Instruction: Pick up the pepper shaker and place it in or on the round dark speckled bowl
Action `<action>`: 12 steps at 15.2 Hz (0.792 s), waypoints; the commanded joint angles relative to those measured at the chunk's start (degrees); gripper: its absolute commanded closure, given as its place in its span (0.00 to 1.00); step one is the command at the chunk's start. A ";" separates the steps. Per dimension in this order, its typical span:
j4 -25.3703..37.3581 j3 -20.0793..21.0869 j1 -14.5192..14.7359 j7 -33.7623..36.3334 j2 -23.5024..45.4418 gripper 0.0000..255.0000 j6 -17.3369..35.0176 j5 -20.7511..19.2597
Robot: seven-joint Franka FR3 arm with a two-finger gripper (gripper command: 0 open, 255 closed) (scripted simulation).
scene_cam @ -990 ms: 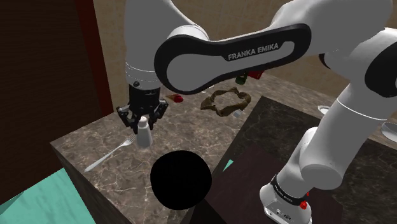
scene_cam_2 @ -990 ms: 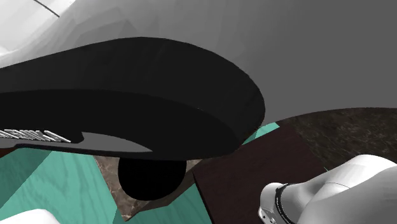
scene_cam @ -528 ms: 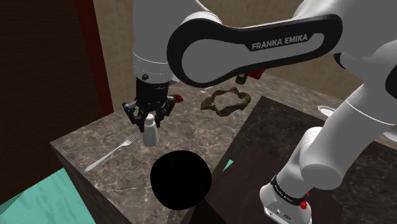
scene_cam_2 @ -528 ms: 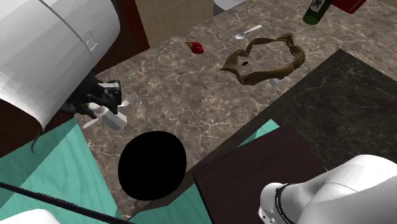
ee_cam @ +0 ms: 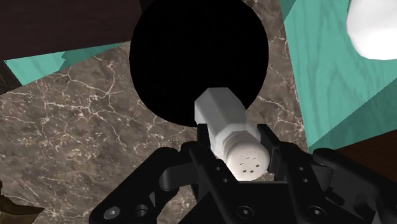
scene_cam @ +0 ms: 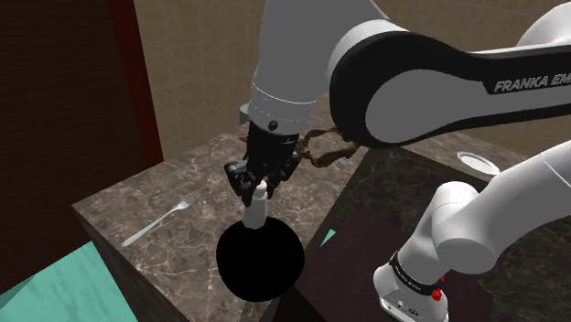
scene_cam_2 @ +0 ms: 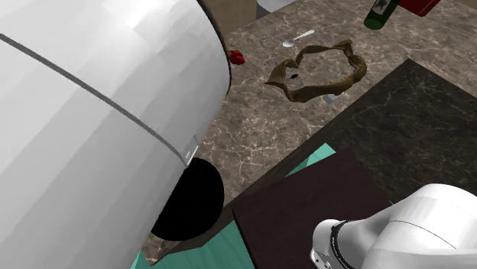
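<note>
The pepper shaker is white with a holed cap, and it hangs upright in the air, clasped near its top by my gripper, which is shut on it. In the wrist view the shaker sits between the two black fingers, its base pointing at the round black bowl. In the shoulder view the shaker's base is just above the far rim of the bowl, which stands at the near edge of the marble counter. The bowl is partly hidden by my arm in the second exterior view.
A fork lies on the counter toward the shoulder view's left. A brown crumpled ring-shaped thing, a spoon, a small red item and a green bottle lie farther back. A darker counter adjoins; teal floor lies below.
My gripper has carried the shaker from above the fork, toward the shoulder view's right and nearer, to just above the bowl's rim. The grip has held throughout.
</note>
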 commanded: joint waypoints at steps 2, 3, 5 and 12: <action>-4.16 -0.92 1.64 -0.60 -5.16 1.00 -0.73 2.27; -4.89 -0.79 1.69 -0.59 -5.11 1.00 0.04 2.34; -6.31 -0.51 1.76 -0.56 -4.98 1.00 1.60 2.48; -10.94 0.62 1.92 -0.37 -4.05 1.00 7.14 2.86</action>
